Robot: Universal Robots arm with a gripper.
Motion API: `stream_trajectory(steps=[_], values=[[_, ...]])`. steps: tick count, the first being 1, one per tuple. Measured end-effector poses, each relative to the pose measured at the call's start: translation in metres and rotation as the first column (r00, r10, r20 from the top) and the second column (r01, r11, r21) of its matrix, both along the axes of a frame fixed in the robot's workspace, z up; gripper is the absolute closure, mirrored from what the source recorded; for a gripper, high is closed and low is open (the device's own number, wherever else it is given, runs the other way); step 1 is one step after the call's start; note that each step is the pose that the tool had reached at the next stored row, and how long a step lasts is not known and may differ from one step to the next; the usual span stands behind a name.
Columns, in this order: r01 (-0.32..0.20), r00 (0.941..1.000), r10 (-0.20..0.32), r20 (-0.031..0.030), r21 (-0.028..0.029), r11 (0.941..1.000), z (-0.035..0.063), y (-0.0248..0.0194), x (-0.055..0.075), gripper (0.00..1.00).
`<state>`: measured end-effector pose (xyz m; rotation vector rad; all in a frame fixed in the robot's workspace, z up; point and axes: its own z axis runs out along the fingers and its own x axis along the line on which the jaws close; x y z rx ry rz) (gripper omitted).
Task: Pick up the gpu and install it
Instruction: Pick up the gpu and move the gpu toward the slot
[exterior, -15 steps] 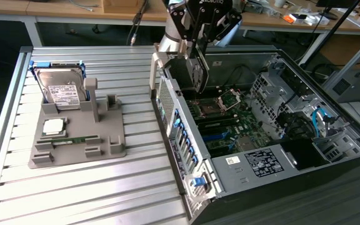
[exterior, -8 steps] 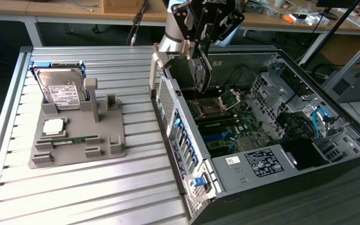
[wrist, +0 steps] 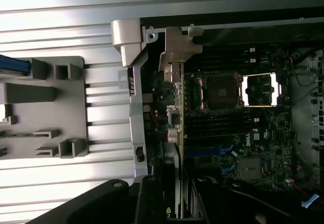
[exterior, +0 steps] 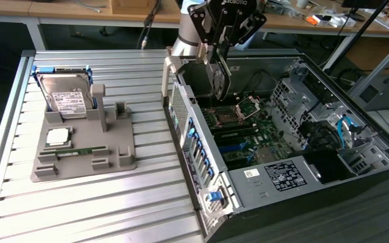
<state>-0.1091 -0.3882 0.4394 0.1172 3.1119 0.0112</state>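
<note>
The gpu [exterior: 222, 81] is held on edge, clamped between the fingers of the gripper [exterior: 218, 54]. It is hung over the open computer case [exterior: 181, 111], just inside the wall on the exterior view's left, above the motherboard [exterior: 262, 134], and is not yet seated. A jam could be caused if the metal bracket [wrist: 177, 47] is caught on the case frame, or if the card's edge is brought down beside its slot. With a slight tilt in the grip, parts near the processor socket [exterior: 238, 110] could be scraped.
</note>
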Motion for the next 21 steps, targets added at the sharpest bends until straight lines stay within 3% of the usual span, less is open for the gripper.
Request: stream_trajectory(steps=[21], values=[[0.0, 1.0, 0.0, 0.0, -0.0031, 1.0, -0.0029, -0.0007, 0.022, 0.73]])
